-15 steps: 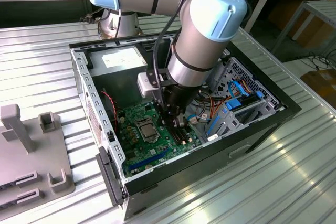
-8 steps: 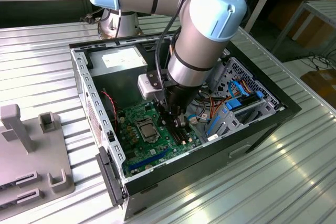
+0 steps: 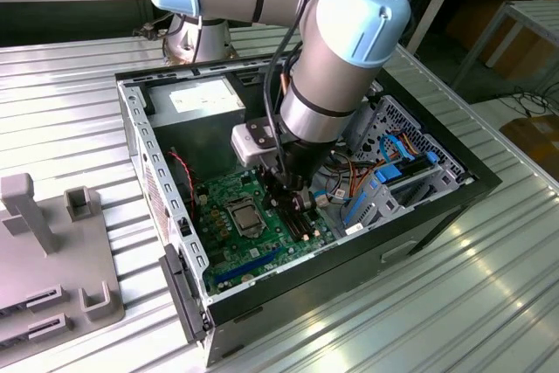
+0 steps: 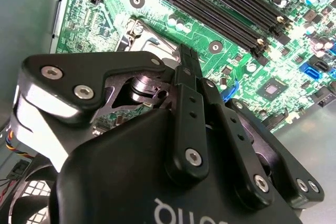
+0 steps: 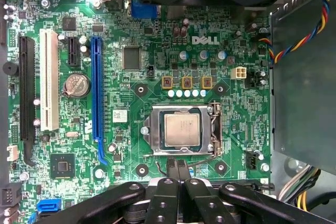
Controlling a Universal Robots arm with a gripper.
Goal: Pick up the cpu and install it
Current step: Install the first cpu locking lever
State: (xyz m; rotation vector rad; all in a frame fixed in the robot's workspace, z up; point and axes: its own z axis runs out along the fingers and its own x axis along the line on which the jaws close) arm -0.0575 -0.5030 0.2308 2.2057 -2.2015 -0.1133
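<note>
We see the small square cpu with its plain silver-grey metal top lying flat inside the metal-framed square socket on the green motherboard, inside the open black computer case that stands on the ribbed metal bench. The black gripper hovers just beside the socket, its two slim fingers pressed together with nothing between them. We judge that the chip is already seated and that the work now concerns the socket itself: the frame looks open around the chip, though we cannot tell from these pictures whether the retaining lever is latched. Any further move would call for a fine, square approach, since the fingertips sit very close to the socket frame and the small components around it.

The first wrist view gives us the board from straight above: the chip square within its frame, the long blue expansion slot, the white slot and the round coin battery. The second wrist view looks along the gripper from behind and shows the closed fingertips above the socket edge, plus the black memory slots. The exterior view shows the grey arm reaching down into the case and a grey plastic fixture on the bench at the exterior view's left.
</note>
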